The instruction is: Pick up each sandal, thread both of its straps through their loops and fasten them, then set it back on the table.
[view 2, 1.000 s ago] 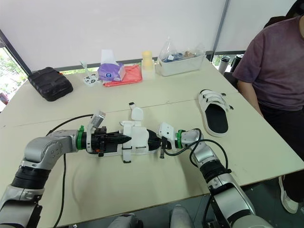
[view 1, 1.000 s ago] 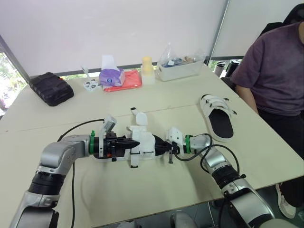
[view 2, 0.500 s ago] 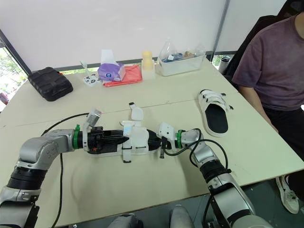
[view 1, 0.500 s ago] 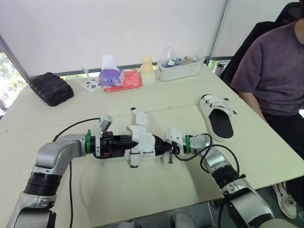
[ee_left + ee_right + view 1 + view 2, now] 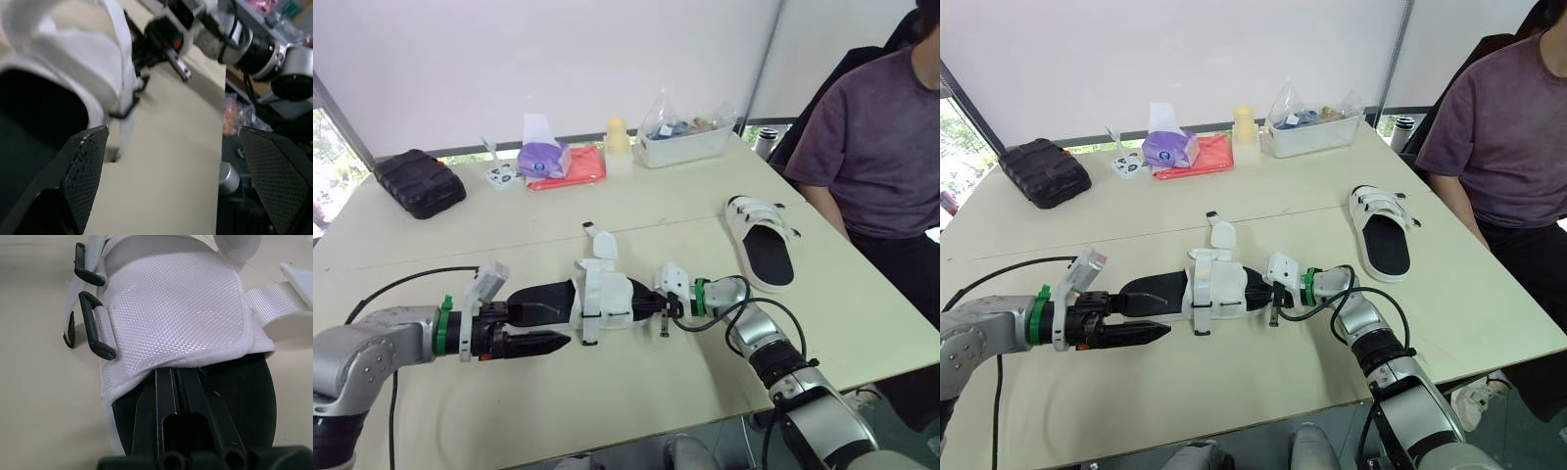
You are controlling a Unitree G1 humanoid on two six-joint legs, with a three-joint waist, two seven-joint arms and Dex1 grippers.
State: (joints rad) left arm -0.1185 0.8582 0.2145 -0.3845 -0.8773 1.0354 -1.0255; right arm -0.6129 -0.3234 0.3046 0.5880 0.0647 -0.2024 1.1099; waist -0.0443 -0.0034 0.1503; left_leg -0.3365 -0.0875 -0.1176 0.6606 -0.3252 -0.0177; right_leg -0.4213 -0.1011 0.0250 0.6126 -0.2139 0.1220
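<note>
Right wrist view: claw [image 5: 170, 376] closed, seemingly under sandal [image 5: 171, 298] upper.

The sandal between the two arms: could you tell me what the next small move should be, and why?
Probably swing the left end effector, open and clear beside the heel, over to the loose strap. The right end effector sits under the upper of the sandal, and only one strap lies unthreaded, away from its black loop.
</note>
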